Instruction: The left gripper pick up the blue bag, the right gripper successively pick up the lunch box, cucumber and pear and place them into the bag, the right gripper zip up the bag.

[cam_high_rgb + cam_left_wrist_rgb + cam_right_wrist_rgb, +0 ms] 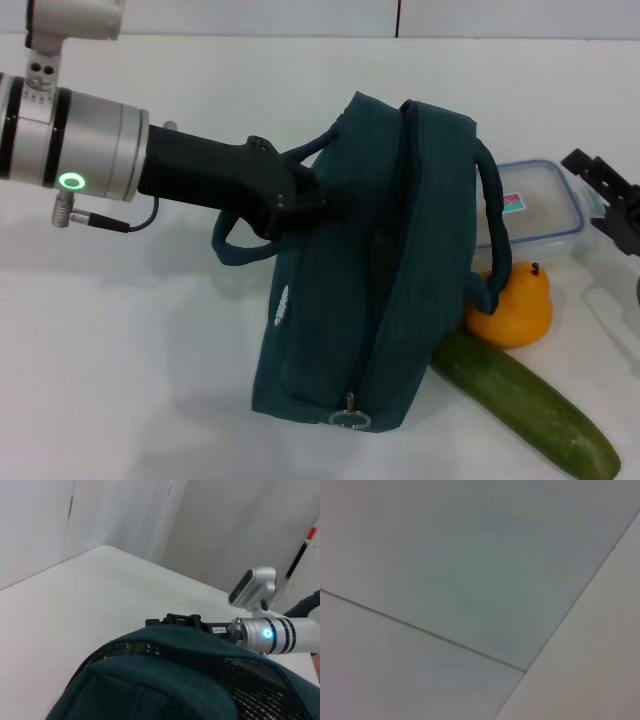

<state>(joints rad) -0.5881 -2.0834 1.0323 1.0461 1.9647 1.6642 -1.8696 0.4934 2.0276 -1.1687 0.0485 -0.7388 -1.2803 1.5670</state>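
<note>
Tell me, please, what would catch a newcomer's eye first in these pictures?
The blue bag dominates mid-table, with the left pincer reaching in against its upper side by a handle. Right of it lie the pear, the cucumber and, farther back, the lunch box.

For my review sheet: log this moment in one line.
left gripper: gripping blue bag | right gripper: open, moving in at lunch box, right edge | lunch box, pear, cucumber: on table
</note>
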